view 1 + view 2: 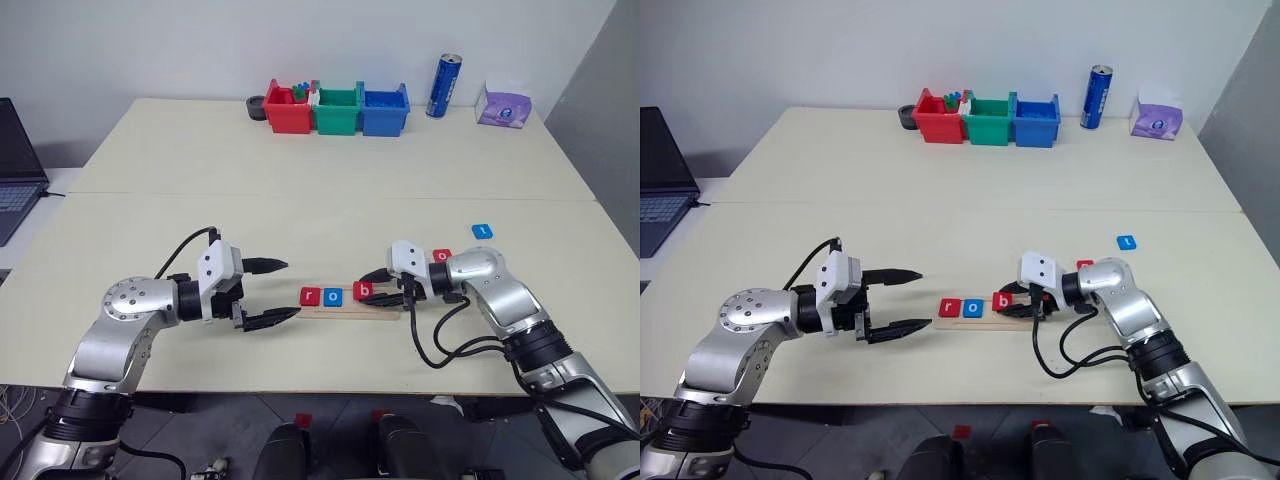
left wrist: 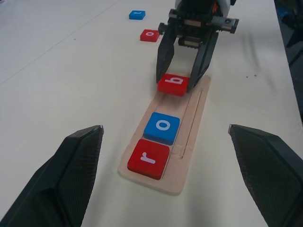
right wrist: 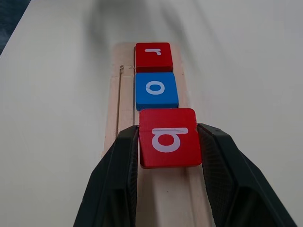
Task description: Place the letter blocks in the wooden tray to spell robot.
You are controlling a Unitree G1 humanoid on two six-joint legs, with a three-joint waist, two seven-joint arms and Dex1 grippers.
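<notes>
On the pale tabletop (image 1: 330, 150) the wooden tray (image 2: 189, 118) lies between the two arms, with the red "r" block (image 2: 148, 158) at its left end and the blue "o" block (image 2: 162, 127) touching it. The right gripper (image 3: 169, 142) has its jaws closed on the red "b" block (image 3: 169, 137), held over the tray just beside the "o". The left gripper (image 1: 272, 292) hangs near the tray's left end, jaws wide and holding nothing. A second red "o" block (image 2: 149, 35) and the blue "t" block (image 1: 483, 231) lie on the tabletop beyond the right arm, apart from the tray.
</notes>
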